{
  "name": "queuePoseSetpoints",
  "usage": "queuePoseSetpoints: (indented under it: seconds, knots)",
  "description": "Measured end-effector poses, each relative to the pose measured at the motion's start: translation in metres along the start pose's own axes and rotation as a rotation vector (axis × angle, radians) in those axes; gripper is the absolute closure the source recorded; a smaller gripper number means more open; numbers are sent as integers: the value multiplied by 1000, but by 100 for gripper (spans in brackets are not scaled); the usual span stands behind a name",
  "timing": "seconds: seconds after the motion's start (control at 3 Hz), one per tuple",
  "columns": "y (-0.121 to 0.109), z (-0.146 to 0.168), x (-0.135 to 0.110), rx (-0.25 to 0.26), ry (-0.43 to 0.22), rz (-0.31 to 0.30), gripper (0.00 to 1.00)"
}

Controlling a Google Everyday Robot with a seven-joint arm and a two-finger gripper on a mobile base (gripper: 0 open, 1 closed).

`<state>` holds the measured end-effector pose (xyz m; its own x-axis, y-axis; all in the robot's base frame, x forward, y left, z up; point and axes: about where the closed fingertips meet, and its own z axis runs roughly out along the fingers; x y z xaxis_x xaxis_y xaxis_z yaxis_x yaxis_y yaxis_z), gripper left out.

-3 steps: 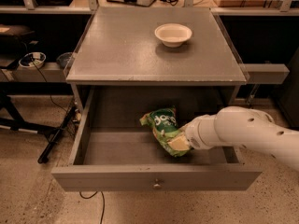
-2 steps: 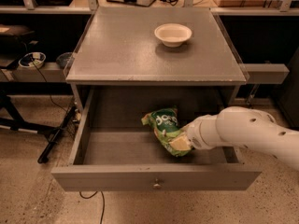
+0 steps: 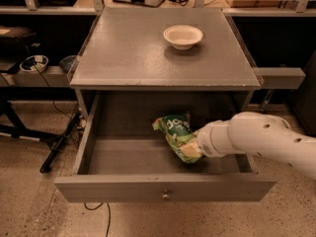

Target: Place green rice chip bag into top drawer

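The green rice chip bag (image 3: 176, 135) lies inside the open top drawer (image 3: 163, 187), right of its middle, tilted with its lower end towards the front. My gripper (image 3: 195, 149) is at the end of the white arm (image 3: 256, 137), which reaches in from the right. The gripper is down at the bag's lower right end and touches it. The bag and the wrist hide the gripper's tip. The drawer is pulled fully out, with its brass knob (image 3: 165, 195) at the front centre.
A white round bowl (image 3: 182, 36) stands on the grey cabinet top (image 3: 128, 58), at the back right. Shelves with cables and small dishes (image 3: 33, 63) are to the left. A black stand leg (image 3: 59, 144) lies on the floor at the left.
The arm and the bag have shifted very slightly to the right inside the drawer. Nothing else has moved.
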<state>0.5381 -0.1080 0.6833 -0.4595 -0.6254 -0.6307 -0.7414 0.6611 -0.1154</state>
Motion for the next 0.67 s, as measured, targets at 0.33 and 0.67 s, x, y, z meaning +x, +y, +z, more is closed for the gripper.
queuePoseSetpoints:
  seconds: [0.33, 0.67]
  knots:
    - [-1, 0, -2, 3, -2, -2, 4]
    - [-2, -1, -4, 6, -4, -3, 0]
